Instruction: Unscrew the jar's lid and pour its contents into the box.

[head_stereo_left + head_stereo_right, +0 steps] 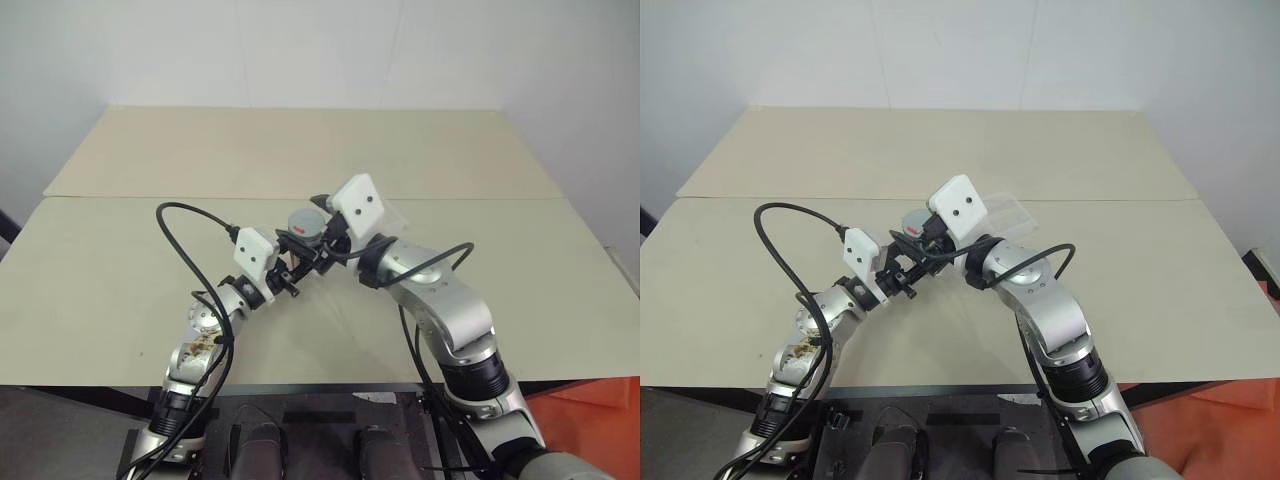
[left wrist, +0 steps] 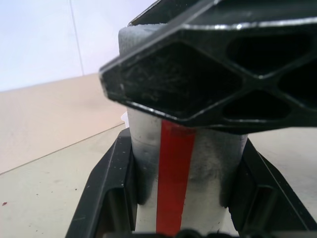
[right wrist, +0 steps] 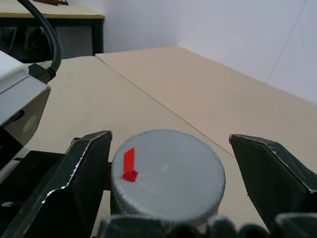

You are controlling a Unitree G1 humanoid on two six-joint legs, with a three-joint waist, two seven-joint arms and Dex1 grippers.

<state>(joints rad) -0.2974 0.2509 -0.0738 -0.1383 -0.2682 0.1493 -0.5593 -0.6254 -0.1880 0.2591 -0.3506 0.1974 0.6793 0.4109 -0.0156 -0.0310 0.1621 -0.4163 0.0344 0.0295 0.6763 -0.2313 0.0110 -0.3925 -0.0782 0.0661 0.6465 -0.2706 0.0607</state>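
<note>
Beige table under white walls. Left gripper clamps the upright jar above it. Right gripper spreads open, straddling the lid without gripping. Clear box lies just beyond.

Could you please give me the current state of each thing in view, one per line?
jar: upright, clamped in the left pincer, above the table.
lid: on the jar.
right pincer: open, fingers either side of the lid.
box: on the table, behind the arms.
</note>
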